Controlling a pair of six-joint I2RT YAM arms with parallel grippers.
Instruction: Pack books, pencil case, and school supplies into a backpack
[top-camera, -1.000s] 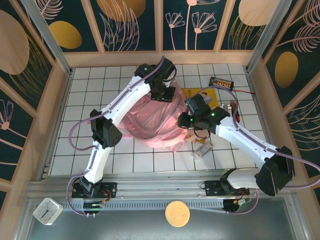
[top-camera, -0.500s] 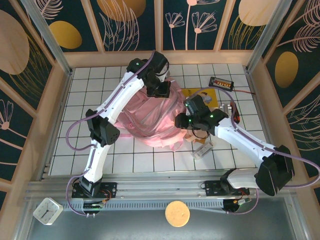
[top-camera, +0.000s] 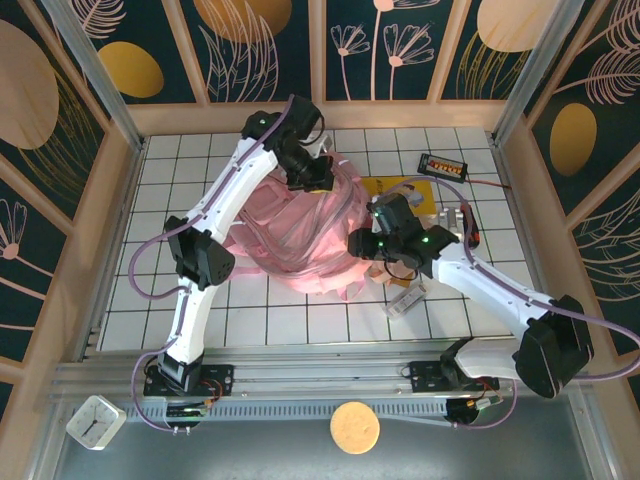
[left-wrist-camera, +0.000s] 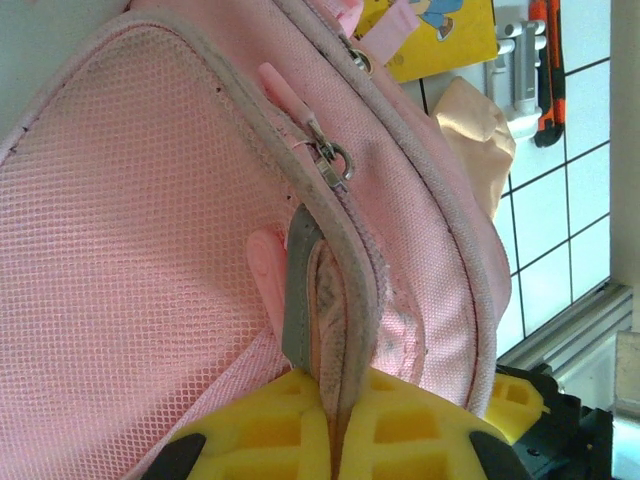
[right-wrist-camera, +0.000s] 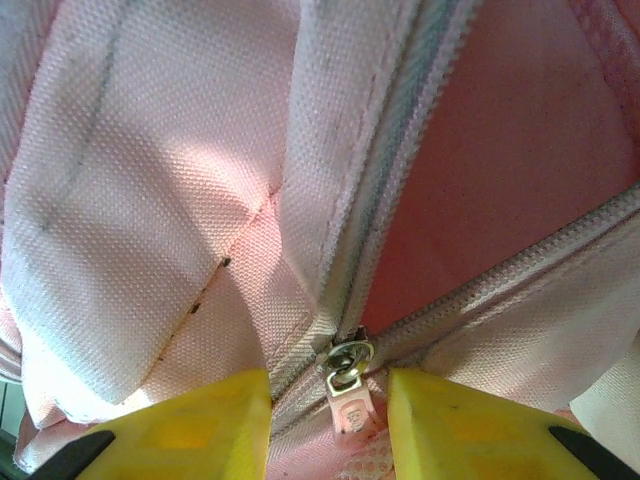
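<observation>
Steadying a limp backpack (top-camera: 285, 255) for its zip

Top view: soft and light, it slumps on the tiled table (top-camera: 170, 180). Left wrist: left gripper (left-wrist-camera: 335, 410) is clamped tight on its piped rim, a sound hold. Right wrist: right gripper (right-wrist-camera: 330, 405) stands part open astride the zipper pull (right-wrist-camera: 345, 375), gripping nothing

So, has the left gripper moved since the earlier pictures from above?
Yes. The left gripper, shut on the edge of the backpack, has shifted left in the top view, farther from the black gadget with orange digits.
</observation>
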